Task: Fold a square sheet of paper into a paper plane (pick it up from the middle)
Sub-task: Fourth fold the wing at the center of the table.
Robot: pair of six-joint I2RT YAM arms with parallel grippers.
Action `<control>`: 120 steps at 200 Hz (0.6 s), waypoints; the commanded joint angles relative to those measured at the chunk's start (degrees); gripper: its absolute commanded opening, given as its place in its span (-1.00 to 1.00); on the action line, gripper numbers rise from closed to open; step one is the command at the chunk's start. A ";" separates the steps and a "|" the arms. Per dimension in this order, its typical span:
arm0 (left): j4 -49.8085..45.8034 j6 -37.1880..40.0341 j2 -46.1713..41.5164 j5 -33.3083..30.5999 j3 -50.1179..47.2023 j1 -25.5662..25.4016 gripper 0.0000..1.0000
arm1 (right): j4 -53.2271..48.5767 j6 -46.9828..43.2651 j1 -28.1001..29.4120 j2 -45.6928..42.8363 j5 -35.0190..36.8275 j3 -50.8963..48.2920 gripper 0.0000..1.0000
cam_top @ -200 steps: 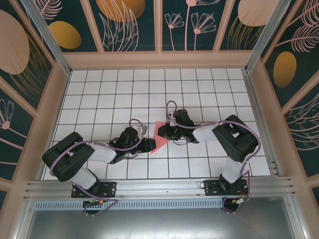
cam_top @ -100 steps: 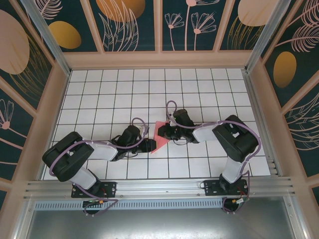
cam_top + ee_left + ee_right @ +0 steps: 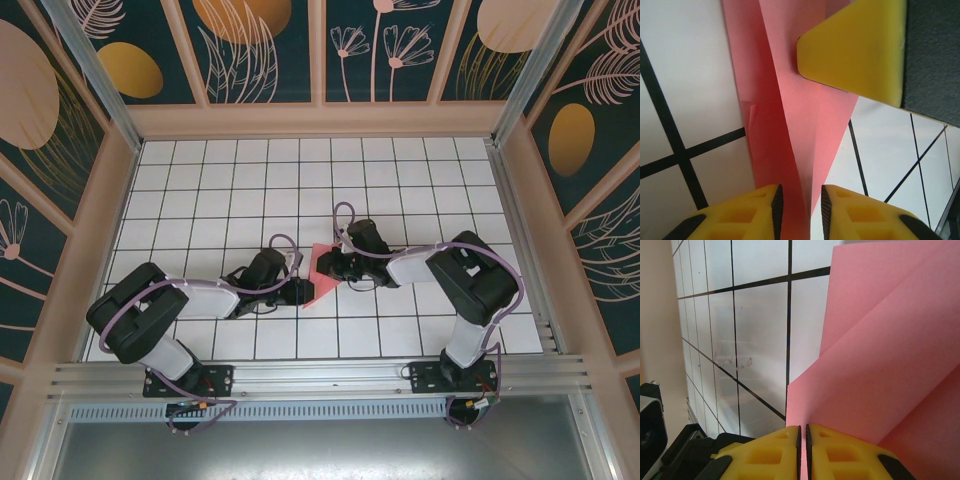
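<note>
Salmon-pink and creased into a pointed shape, the square sheet of paper (image 3: 321, 276) lies on the white gridded table (image 3: 200, 180), a little toward 6 o'clock from the table's middle, with its narrow tip aimed at about 7 o'clock. The left gripper (image 3: 298, 292) reaches it from 8 o'clock and the right gripper (image 3: 328, 268) meets it from 3 o'clock, so the two tools flank the sheet closely. From the left wrist, the sheet (image 3: 790, 100) runs from 12 o'clock down to 6 o'clock, with a long diagonal crease along it. That raised fold passes between the left gripper (image 3: 797, 195), whose yellow jaws stand a narrow gap apart on either side of it; I cannot tell whether the pads actually press the paper. At 1 o'clock in the same view, one yellow finger (image 3: 855, 45) of the right gripper lies flat on the sheet. From the right wrist, the sheet (image 3: 890, 340) fills the 1 to 4 o'clock side in overlapping layers, and the right gripper (image 3: 802, 435) has its jaws pressed together to a thin slit, pinching the paper's near edge.
</note>
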 commanded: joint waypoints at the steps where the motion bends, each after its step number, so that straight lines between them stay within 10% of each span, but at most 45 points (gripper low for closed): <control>1: -4.07 2.40 2.22 -4.26 0.92 -0.28 -0.55 | 1.15 0.42 -0.29 0.46 0.75 1.42 -0.69; 120: 0.40 -0.37 -0.12 -2.33 -1.41 0.07 -0.93 | 0.54 0.31 -0.66 1.05 1.87 1.49 -0.68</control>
